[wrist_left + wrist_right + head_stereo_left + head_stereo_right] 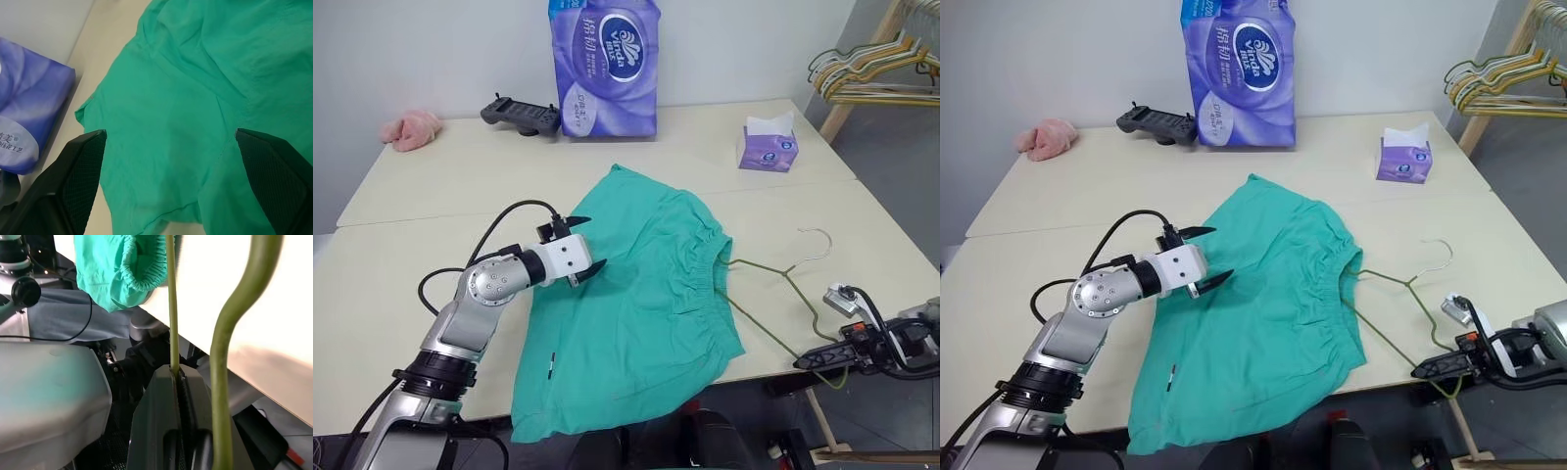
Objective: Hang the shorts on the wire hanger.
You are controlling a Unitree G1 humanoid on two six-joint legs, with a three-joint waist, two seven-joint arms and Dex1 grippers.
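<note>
Right fingers [178, 382] clamped on wire hanger [773, 311].

The left arm [475, 313] is silver metal with round screwed joint housings, a white wrist block, looping black cables, and black pointed fingers [579, 221] on its hand.

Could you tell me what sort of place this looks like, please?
Probably a lab or test room set up for laundry practice: a plain pale table against a bare wall, a wooden rack of hangers, and tissue packs as clutter.
</note>
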